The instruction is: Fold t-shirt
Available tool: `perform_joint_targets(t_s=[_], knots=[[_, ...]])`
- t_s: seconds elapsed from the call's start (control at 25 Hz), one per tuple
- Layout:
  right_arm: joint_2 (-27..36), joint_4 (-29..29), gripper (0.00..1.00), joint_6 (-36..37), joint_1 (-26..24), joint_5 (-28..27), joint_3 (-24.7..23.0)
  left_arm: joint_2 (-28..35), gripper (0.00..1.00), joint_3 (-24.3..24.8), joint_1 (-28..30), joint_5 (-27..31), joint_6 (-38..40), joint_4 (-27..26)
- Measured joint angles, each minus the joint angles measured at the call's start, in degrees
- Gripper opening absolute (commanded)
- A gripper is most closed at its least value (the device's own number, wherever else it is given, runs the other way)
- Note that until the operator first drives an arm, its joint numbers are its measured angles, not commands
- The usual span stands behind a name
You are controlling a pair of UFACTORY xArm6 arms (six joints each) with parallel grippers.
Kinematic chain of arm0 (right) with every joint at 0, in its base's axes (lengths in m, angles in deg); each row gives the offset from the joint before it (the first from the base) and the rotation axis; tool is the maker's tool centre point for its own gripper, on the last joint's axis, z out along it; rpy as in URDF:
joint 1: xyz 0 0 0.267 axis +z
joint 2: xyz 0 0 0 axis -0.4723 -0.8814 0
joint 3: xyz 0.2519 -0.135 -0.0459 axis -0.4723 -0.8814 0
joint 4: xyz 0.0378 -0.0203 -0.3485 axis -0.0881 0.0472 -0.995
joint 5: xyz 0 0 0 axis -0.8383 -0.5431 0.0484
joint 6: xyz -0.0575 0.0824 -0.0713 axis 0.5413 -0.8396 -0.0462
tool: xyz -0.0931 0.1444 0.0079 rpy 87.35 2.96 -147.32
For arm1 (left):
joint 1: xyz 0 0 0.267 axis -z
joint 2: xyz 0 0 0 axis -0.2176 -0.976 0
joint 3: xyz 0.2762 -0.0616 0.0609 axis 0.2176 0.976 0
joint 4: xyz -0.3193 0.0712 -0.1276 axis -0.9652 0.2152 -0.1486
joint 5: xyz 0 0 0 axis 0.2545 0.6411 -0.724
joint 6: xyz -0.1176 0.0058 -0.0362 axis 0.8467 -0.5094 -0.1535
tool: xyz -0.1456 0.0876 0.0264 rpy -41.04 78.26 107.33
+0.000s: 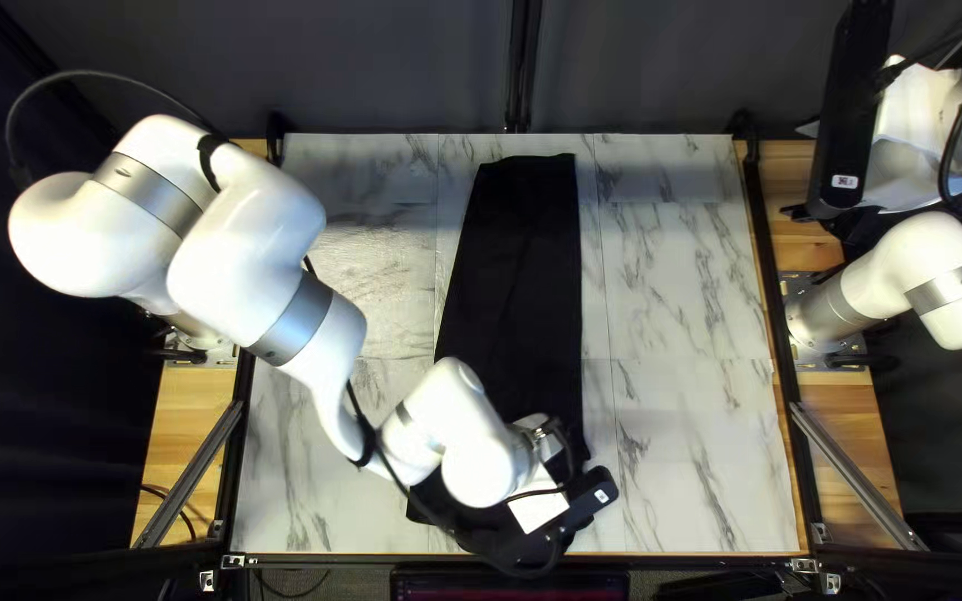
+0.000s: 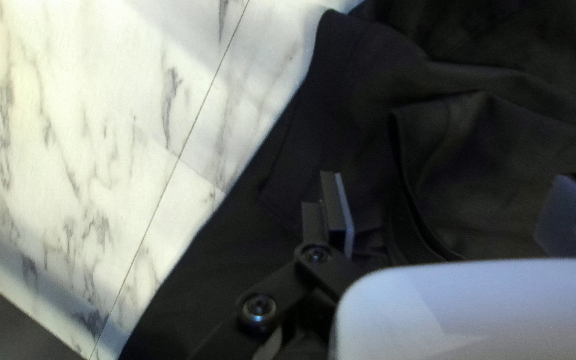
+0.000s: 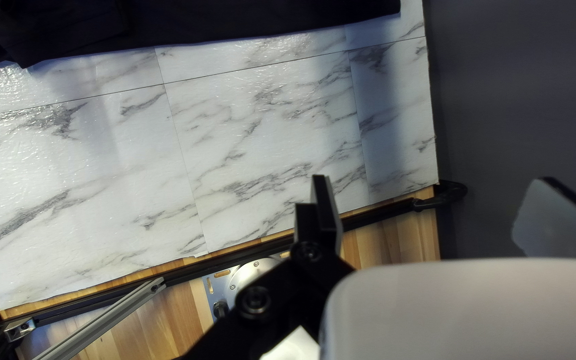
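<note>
— What does the top left view give you?
— The black T-shirt (image 1: 520, 278) lies as a long narrow strip down the marbled table (image 1: 693, 468), running toward its near edge. My left arm (image 1: 247, 273) reaches over the near end; my right arm (image 1: 887, 267) is off to the side
— How will it handle?
— Light, soft and limp, I'd judge, and not fragile. Layers could slide on each other, so I'd pinch them all together
— And the left wrist view?
— My left gripper (image 2: 451, 193) is open, jaws wide apart over the T-shirt, clamping nothing. A curved band (image 2: 408, 207), probably the collar, shows between them. I'd take the near end by its corners, low and flat; grabbing the band alone might drag one layer askew
— Right wrist view?
— My right gripper (image 3: 435, 190) is open too, holding nothing, with the T-shirt ahead of it and well apart. It would have to come across to share the lift
— Any containers?
— None that I can make out in any view, so no contents to report either
</note>
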State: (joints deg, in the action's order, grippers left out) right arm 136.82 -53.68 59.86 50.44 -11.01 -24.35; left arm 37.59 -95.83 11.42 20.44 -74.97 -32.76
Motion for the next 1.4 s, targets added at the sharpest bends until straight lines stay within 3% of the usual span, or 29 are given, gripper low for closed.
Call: perform_joint_targets(t_s=[0.2,0.6,1.0,1.2,1.28,1.36,1.4], knots=[[0.0,0.0,1.0,0.0,0.0,0.0,0.0,0.4,1.0,-1.1,-2.3,2.7,-3.1,-7.0],[0.0,0.0,1.0,0.0,0.0,0.0,0.0,0.0,1.0,-1.3,-2.0,3.1,-2.8,-7.3],[0.0,0.0,1.0,0.0,0.0,0.0,0.0,-7.1,1.0,-10.2,-4.8,10.7,-10.7,-18.6],[0.0,0.0,1.0,0.0,0.0,0.0,0.0,-9.0,1.0,-12.1,-6.7,12.3,-14.8,-22.9],[0.0,0.0,1.0,0.0,0.0,0.0,0.0,-9.3,0.89,-12.3,-7.1,12.6,-15.8,-24.0],[0.0,0.0,1.0,0.0,0.0,0.0,0.0,-9.6,0.49,-12.7,-7.4,13.1,-16.7,-24.9],[0.0,0.0,1.0,0.0,0.0,0.0,0.0,-9.8,0.24,-13.0,-7.4,13.4,-17.2,-25.2]])
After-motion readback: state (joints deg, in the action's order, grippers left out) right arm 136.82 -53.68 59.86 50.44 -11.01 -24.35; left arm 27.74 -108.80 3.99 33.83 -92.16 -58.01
